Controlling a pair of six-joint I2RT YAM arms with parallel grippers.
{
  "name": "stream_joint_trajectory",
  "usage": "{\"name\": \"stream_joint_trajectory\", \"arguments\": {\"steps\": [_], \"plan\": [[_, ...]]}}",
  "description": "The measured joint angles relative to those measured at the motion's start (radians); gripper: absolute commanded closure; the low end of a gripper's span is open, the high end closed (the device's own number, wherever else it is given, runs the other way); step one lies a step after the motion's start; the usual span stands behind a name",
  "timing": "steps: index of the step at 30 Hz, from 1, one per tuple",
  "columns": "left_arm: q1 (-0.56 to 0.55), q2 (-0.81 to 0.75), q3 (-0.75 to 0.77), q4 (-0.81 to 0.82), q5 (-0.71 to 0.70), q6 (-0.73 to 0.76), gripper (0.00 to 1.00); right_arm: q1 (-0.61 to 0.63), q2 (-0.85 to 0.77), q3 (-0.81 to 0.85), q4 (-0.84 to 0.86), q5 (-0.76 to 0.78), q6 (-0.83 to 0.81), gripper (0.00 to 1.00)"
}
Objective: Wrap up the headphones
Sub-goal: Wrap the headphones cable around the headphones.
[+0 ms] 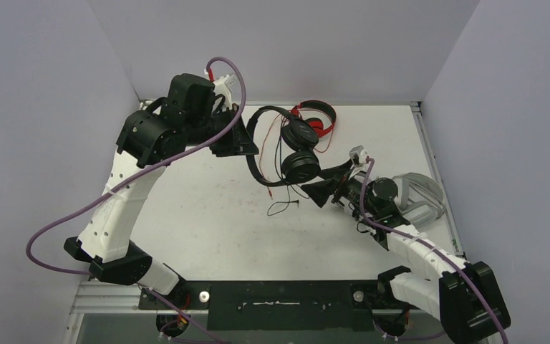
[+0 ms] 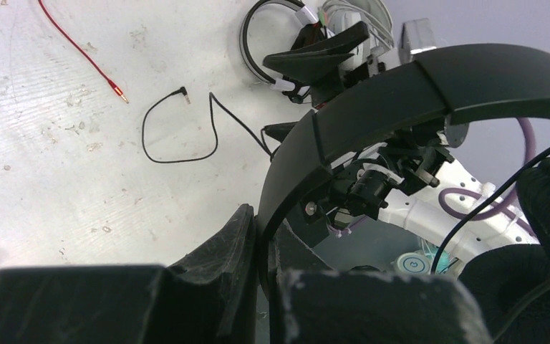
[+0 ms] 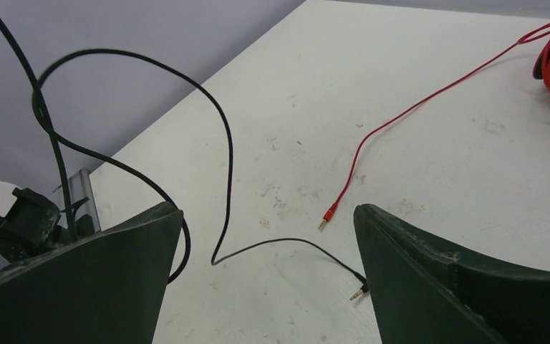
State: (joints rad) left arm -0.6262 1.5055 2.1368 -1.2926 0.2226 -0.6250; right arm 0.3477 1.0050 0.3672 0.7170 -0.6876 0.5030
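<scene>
White table (image 1: pixel 208 211), red headphones (image 1: pixel 328 123) half hidden behind black headphones (image 1: pixel 301 166)

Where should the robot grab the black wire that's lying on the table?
Probably grip the black cable by the lower ear cup, coming in level: that stretch hangs above the table, clear of the red cable.

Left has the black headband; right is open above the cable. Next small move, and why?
Probably move the right gripper forward and close on the black cable by the lower ear cup: it hangs loose just ahead of it, while the left gripper holds the headband.
</scene>
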Motion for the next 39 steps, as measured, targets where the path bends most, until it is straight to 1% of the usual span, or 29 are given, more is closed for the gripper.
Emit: {"name": "stream_joint_trajectory", "arguments": {"steps": [5, 8, 16, 21, 23, 24, 25, 26, 28, 31, 33, 34, 39], "plan": [[0.000, 0.003, 0.007, 0.001, 0.008, 0.000, 1.00, 0.042, 0.138, 0.031, 0.041, -0.012, 0.000, 0.07], [0.000, 0.004, 0.007, 0.002, 0.015, 0.000, 1.00, 0.073, 0.194, 0.042, 0.074, -0.018, 0.000, 0.07], [0.001, 0.011, 0.008, 0.002, 0.022, 0.000, 1.00, 0.124, 0.267, 0.095, 0.138, -0.027, 0.001, 0.08], [0.001, 0.017, 0.008, 0.002, 0.022, 0.000, 1.00, 0.125, 0.283, 0.119, 0.164, -0.026, 0.003, 0.24], [0.002, 0.017, 0.008, 0.002, 0.024, 0.000, 1.00, 0.125, 0.303, 0.136, 0.171, -0.027, 0.006, 0.35], [0.002, 0.017, 0.008, 0.002, 0.026, 0.000, 1.00, 0.125, 0.316, 0.145, 0.179, -0.029, 0.008, 0.44], [0.002, 0.017, 0.008, 0.002, 0.026, 0.000, 1.00, 0.125, 0.330, 0.156, 0.191, -0.033, 0.013, 0.49], [0.002, 0.017, 0.008, 0.002, 0.027, 0.000, 1.00, 0.125, 0.345, 0.167, 0.207, -0.039, 0.019, 0.51], [0.002, 0.017, 0.008, 0.002, 0.028, 0.000, 1.00, 0.126, 0.373, 0.187, 0.242, -0.053, 0.038, 0.52], [0.002, 0.017, 0.008, 0.002, 0.029, 0.000, 1.00, 0.132, 0.415, 0.202, 0.305, -0.072, 0.073, 0.49], [0.003, 0.017, 0.008, 0.002, 0.029, 0.000, 1.00, 0.142, 0.436, 0.202, 0.333, -0.081, 0.089, 0.49], [0.003, 0.017, 0.008, 0.003, 0.029, 0.000, 1.00, 0.151, 0.448, 0.202, 0.347, -0.085, 0.092, 0.53], [0.006, 0.019, 0.008, 0.003, 0.030, 0.000, 1.00, 0.184, 0.513, 0.203, 0.399, -0.097, 0.119, 0.95]]}}
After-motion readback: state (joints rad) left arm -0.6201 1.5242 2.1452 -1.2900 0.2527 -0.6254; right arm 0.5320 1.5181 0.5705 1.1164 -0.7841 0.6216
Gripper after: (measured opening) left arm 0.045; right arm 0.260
